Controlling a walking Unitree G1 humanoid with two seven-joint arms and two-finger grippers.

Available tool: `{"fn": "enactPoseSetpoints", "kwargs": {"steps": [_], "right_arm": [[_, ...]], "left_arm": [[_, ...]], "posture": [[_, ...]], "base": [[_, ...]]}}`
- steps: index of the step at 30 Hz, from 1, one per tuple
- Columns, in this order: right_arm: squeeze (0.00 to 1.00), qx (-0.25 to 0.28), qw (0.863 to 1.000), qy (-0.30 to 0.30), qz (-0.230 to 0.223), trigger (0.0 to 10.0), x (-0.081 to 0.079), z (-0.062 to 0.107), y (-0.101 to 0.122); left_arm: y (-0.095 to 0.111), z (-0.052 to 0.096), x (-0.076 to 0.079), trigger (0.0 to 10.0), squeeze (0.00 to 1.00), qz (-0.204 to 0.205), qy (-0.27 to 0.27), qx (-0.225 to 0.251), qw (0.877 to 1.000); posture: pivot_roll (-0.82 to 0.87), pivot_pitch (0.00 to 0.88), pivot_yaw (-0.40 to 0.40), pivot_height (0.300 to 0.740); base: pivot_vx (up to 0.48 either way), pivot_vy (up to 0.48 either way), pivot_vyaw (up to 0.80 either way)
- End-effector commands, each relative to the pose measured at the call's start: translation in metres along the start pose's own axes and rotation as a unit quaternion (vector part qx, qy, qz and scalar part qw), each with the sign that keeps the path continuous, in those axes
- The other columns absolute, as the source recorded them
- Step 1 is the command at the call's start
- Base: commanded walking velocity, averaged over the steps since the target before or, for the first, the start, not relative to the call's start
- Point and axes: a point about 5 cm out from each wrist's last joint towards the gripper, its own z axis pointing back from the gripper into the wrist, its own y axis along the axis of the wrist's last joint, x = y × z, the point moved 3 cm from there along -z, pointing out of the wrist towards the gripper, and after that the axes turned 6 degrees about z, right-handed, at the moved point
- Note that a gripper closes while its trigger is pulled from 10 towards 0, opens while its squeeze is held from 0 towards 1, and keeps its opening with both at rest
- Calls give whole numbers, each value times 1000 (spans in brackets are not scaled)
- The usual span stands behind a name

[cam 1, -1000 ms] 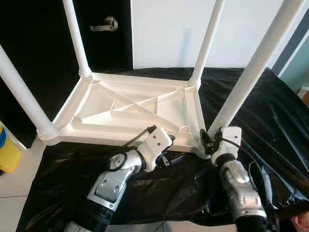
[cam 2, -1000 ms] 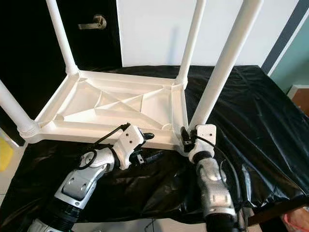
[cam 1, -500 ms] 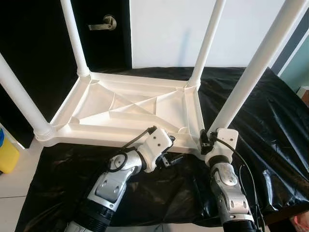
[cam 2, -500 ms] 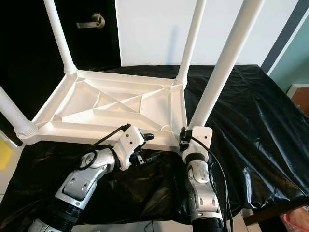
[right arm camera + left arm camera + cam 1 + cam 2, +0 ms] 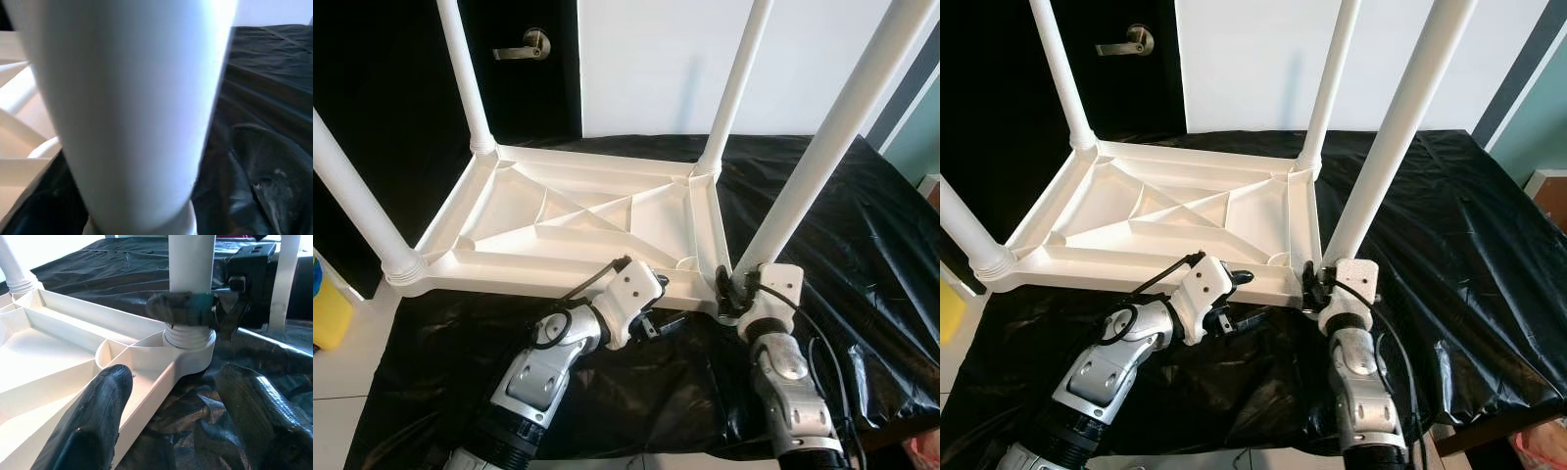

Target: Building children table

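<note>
1. Yellow container (image 5: 328,313): stands on the floor beyond the bench's left edge, partly cut off by the frame.
2. Child's table (image 5: 578,230): white plastic, lying upside down on the black sheet (image 5: 862,225) that covers the bench; its ribbed underside faces up and four legs rise from its corners. It occupies the left and middle of the bench, its left end reaching past the bench's left edge.
3. Left gripper (image 5: 658,305): at the table's near edge, fingers apart, one finger (image 5: 98,416) over the white rim and the other over the black sheet; nothing is held between them.
4. Near-right leg (image 5: 827,137): upright in its threaded socket at the table's near-right corner.
5. Right gripper (image 5: 732,292): clamped around the base of the near-right leg, just above the socket.
</note>
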Motion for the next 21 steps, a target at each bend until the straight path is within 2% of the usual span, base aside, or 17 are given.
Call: {"fn": "enactPoseSetpoints", "kwargs": {"steps": [1,3,7,8,14,17,19,20,21], "right_arm": [[1000,5,1000,24,-8,10000,9,-1,-1],[1000,6,999,35,-6,10000,11,-1,-1],[961,17,990,135,28,10000,11,-1,-1],[0,15,988,151,29,10000,11,-1,-1],[0,21,979,197,49,10000,9,-4,0],[0,27,969,237,58,10000,3,-8,3],[0,27,969,237,58,10000,3,-8,3],[0,29,963,258,68,10000,-1,-11,3],[0,27,960,268,77,706,-4,-16,3]], "left_arm": [[-1,-2,-2,10000,0,-1,22,1,1000],[-1,-2,-2,10000,0,-1,22,0,1000],[-1,-2,-2,10000,0,-1,19,0,1000],[-1,-2,-3,10000,0,-1,19,0,1000],[0,-3,-3,10000,0,-2,18,0,1000],[0,-3,-3,10000,0,-2,16,1,1000],[0,-3,-3,10000,0,-2,16,1,1000],[0,-3,-3,10000,0,-2,15,1,1000],[0,-3,-2,10000,0,-2,14,0,1000]], "posture": [[2,0,-53,740],[2,0,-53,740],[-3,0,-48,740],[-5,0,-47,740],[-5,0,-45,740],[-7,0,-40,740],[-7,0,-40,740],[-7,0,-37,740],[-5,0,-36,740]], "base": [[0,0,0],[0,0,0],[0,0,0],[0,0,0],[0,0,0],[0,0,0],[0,0,0],[0,0,0],[0,0,0]]}}
